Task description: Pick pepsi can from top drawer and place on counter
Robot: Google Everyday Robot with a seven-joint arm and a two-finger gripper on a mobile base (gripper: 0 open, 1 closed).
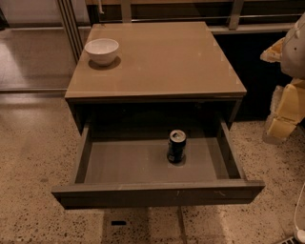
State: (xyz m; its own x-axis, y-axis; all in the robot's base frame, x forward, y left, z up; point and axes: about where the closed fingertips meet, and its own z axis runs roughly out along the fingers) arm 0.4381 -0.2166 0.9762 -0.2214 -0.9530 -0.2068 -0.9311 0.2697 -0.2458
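Observation:
The pepsi can (177, 146) is small and dark blue with a silver top and pull tab. It stands upright on the flat grey bottom of the top drawer (128, 167), right of the middle. The drawer is pulled fully out below the counter (162, 57), a glossy tan square top. My gripper (284, 107), with pale yellow and white parts, hangs at the right edge of the view. It is to the right of the cabinet, above the floor and apart from the can, and it holds nothing that I can see.
A white bowl (101, 50) sits on the counter near the middle of its left edge. Speckled terrazzo floor (33, 157) surrounds the cabinet. A railing and dark panels (181, 12) run behind it. A white object (300, 233) lies on the floor at the bottom right.

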